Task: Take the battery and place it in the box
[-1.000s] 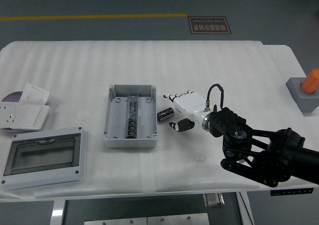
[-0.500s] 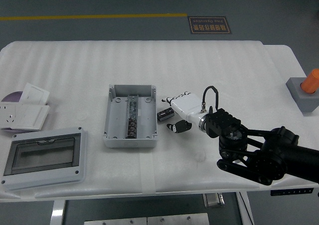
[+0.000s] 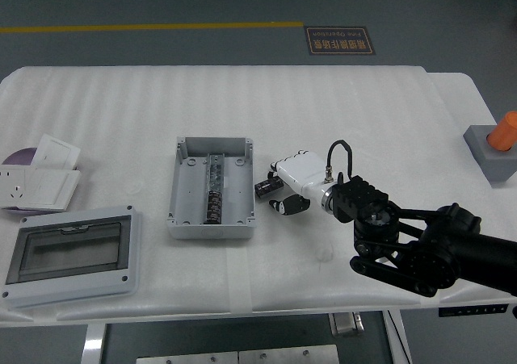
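Box [image 3: 211, 188] sits mid-table [image 3: 323, 106], open side up, nearer the front edge than the back. Battery [image 3: 267, 188] lies just right of the box's right wall. Right hand [image 3: 289, 185] is at the battery from the right, its arm running in from the table's front-right corner. Lid [image 3: 71, 253] lies at the front-left corner. Socket plates [image 3: 39, 178] lie behind it at the left edge. Block [image 3: 494, 150] sits at the right edge.

A dark floor sign [image 3: 339, 40] beyond the table's far edge carries two lines of print, seen upside down and too small to read. Nothing else in view bears print that can be made out.
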### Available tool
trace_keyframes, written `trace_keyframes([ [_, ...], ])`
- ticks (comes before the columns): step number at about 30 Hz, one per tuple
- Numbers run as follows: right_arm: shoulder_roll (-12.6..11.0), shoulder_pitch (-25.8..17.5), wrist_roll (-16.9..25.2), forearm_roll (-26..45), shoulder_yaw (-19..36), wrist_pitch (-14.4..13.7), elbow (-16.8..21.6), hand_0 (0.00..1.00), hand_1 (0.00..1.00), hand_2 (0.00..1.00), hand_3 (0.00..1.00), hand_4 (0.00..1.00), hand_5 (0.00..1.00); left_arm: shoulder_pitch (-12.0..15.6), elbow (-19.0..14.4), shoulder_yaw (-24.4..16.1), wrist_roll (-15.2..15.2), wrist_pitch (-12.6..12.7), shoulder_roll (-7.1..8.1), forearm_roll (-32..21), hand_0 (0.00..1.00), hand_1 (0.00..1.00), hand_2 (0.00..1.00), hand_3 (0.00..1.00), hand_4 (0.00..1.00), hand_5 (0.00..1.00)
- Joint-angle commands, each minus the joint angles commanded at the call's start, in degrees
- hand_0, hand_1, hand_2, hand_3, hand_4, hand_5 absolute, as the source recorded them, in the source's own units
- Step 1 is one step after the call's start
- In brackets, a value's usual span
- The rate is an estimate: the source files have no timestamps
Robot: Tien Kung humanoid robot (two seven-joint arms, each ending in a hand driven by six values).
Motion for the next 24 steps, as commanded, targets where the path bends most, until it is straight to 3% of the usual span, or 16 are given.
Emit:
trace_keyframes([
  [24, -0.8, 0.6, 1.3, 1.3, -0.9, -1.7, -0.5, 0.732, 0.638, 0.607, 0.687, 0.611, 0.452, -0.1, 0.0, 1.2, -0.6, 0.1, -0.02, -1.0, 0.657, 0.675, 0.596, 0.600, 0.518, 0.631],
])
